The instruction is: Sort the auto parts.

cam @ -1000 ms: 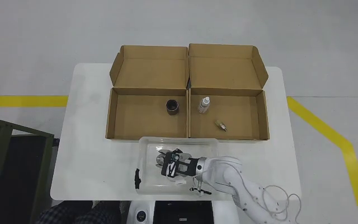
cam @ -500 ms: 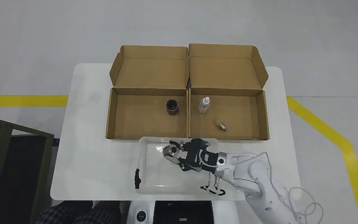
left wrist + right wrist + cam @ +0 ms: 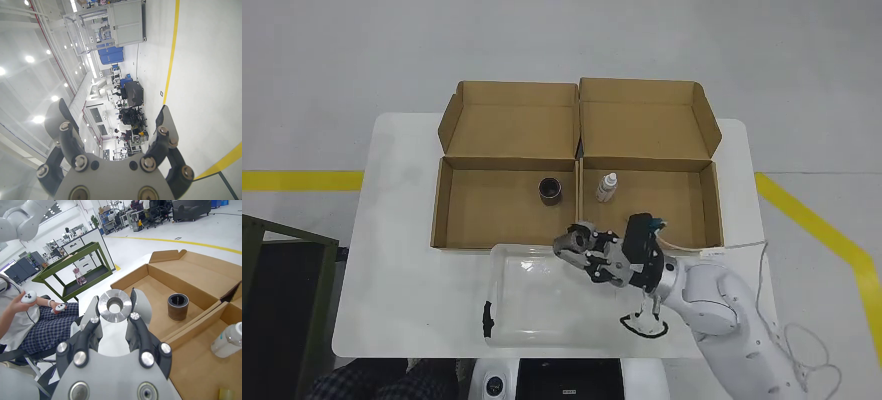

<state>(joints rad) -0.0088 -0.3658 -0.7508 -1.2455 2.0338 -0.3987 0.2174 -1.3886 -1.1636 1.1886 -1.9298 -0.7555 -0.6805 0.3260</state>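
Right wrist view | right gripper (image 3: 114, 306) clamped on metal ring (image 3: 105, 312) by its rim | advice: keep it level — clear left box (image 3: 149, 285) wall, release beside dark bearing (image 3: 178, 307).

This is a large industrial hall used as a robotics lab. The pale polished floor (image 3: 542, 40) carries yellow lines (image 3: 302, 180), which pass the white surface (image 3: 402, 250) at nine o'clock and three o'clock. A high ceiling holds round lights (image 3: 29, 59) and red pipes (image 3: 62, 73). Farther off stand an aluminium-framed enclosure (image 3: 113, 24), blue cabinets (image 3: 111, 55), office chairs (image 3: 157, 209), grey drawer units (image 3: 75, 244) and a green steel trolley (image 3: 88, 275).
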